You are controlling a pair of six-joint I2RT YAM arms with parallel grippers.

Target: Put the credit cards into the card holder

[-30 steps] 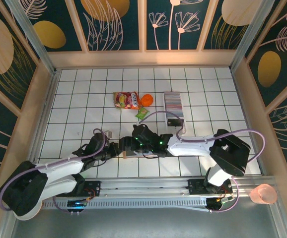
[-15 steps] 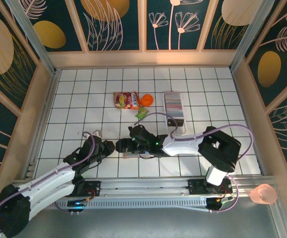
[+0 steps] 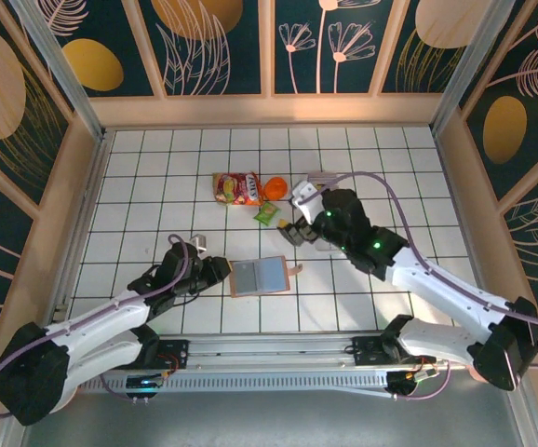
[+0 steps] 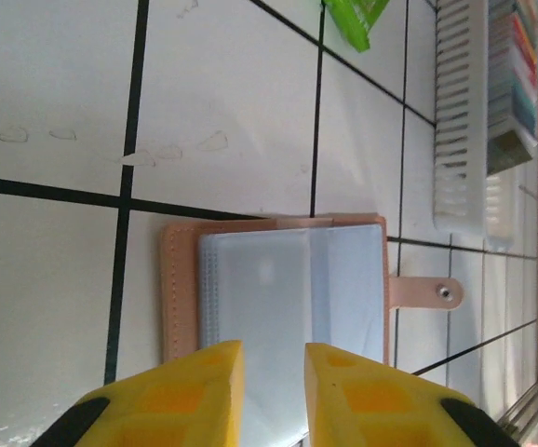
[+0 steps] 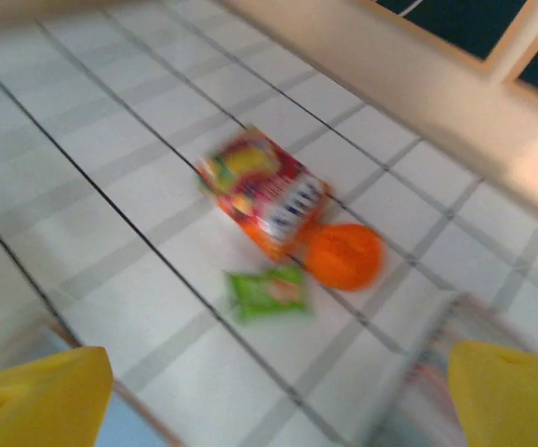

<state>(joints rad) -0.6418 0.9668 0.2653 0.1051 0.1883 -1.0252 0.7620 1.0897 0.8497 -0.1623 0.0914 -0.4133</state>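
Bright, even light falls from above on the white tiled surface (image 3: 148,168). The overhead view is sharp, its shadows soft and short. The left wrist view is crisp on the card holder (image 4: 288,307), with a faint sheen on its clear pockets. Motion blur smears the right wrist view, leaving the snack packet (image 5: 262,191) and the round orange thing (image 5: 343,256) fuzzy.

Red snack packet (image 3: 236,188) sits beside an orange, perhaps round, object (image 3: 275,187); green sachet (image 3: 266,213) lies near.
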